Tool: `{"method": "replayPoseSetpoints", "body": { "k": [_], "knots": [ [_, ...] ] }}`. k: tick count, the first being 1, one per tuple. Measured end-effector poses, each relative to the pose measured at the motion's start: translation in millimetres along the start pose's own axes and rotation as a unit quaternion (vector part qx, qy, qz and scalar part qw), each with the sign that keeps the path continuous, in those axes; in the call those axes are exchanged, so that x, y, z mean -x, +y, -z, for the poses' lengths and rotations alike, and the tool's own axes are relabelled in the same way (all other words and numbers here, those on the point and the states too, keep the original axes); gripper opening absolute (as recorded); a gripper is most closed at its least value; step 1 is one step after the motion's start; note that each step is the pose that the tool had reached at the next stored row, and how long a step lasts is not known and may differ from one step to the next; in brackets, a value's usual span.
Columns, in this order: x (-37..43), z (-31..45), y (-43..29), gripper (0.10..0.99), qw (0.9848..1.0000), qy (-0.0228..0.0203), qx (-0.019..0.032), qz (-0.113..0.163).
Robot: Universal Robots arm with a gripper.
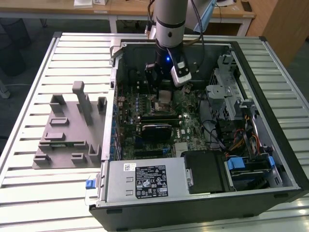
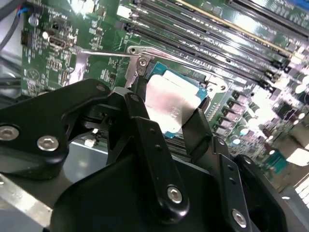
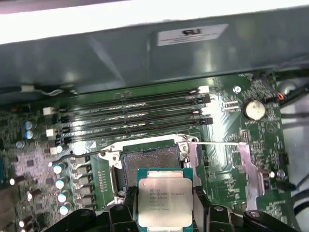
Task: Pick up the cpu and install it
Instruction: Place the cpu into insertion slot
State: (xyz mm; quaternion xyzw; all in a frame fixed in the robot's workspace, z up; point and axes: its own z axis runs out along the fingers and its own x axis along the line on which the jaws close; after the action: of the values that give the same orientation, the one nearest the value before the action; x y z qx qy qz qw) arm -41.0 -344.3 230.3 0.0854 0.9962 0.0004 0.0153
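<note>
A pale grey ribbed metal surface (image 1: 58, 193) of long parallel slats carries two things. An open black desktop computer case (image 1: 193, 215) lies on its side toward the exterior view's right. Just beside it, toward the left, sits a flat grey plastic fixture (image 1: 63, 145) with upright posts, possibly touching the case.

Black pincer (image 2: 169, 103) with the silvery cpu (image 2: 166, 94) between its fingers, over the green motherboard (image 2: 96, 53).

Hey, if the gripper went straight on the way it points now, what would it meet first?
Most likely the open socket: the gripper points down with the cpu in its jaws just above it, so the cpu would touch first. Depth is unclear.
</note>
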Motion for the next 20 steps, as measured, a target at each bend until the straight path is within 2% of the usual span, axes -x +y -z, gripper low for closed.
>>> {"method": "replayPoseSetpoints", "body": {
  "k": [5,10,15,20],
  "knots": [
    [0.0,-0.1,0.0,0.541,0.9991,-0.0001,-0.0013,-0.043],
    [0.0,-0.3,0.0,0.541,0.9962,-0.0003,-0.0027,-0.087],
    [0.0,-0.5,0.0,0.541,0.9913,-0.0004,-0.0040,-0.132],
    [0.0,-0.8,0.0,0.541,0.9845,-0.0006,-0.0053,-0.175]
  ]
}}
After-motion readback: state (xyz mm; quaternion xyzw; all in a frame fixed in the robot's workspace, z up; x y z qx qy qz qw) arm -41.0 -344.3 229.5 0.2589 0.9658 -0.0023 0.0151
